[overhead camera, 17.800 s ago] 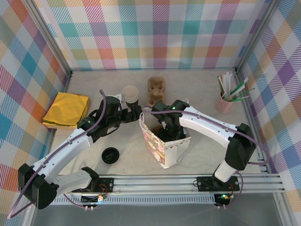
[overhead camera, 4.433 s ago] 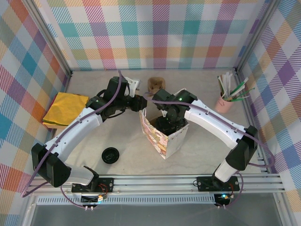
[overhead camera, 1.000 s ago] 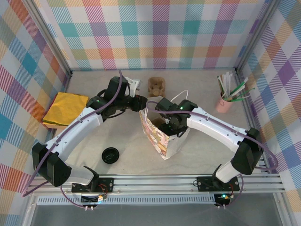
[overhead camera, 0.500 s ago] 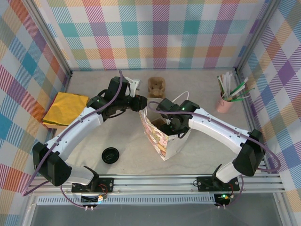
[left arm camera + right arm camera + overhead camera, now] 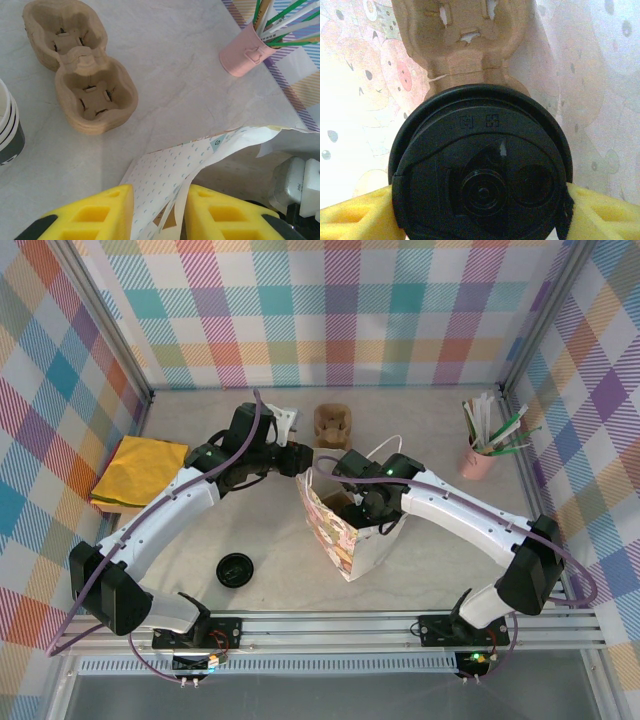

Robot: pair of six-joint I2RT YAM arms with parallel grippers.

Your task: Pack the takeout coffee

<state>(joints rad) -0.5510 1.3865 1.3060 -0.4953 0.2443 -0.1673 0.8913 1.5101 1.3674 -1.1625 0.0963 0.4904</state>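
From above, the paper bag stands open just toward 6 o'clock of the table's middle, with both arms meeting at its mouth. The right gripper reaches down inside it, and its load is hidden there under the wrist. The right wrist camera supplies that: it looks straight down on the takeout coffee, whose round black lid carries a moulded sip hole and embossed marks. The two yellow fingers press on the lid at 3 and 9 o'clock, so this gripper is clamped on the cup inside the bag. The lid hides the cup wall below it. At 12 o'clock of the lid a brown pulp carrier lies between the bag's printed walls; whether the cup's foot sits in it cannot be told. The left wrist camera shows the left gripper narrowed onto the bag's dotted paper rim, which runs between its fingers. Beyond it on the marble table are a spare carrier at 11 o'clock, a pink pail of sticks at 1 o'clock, and stacked cups at 9 o'clock. Overhead, the left arm arcs from its base at 7 o'clock to the bag's 11 o'clock corner. The right arm sweeps from 5 o'clock, elbow out at 4 o'clock, wrist bent down into the bag. A loose black lid lies at 8 o'clock of the bag and a yellow cloth at 9 o'clock.
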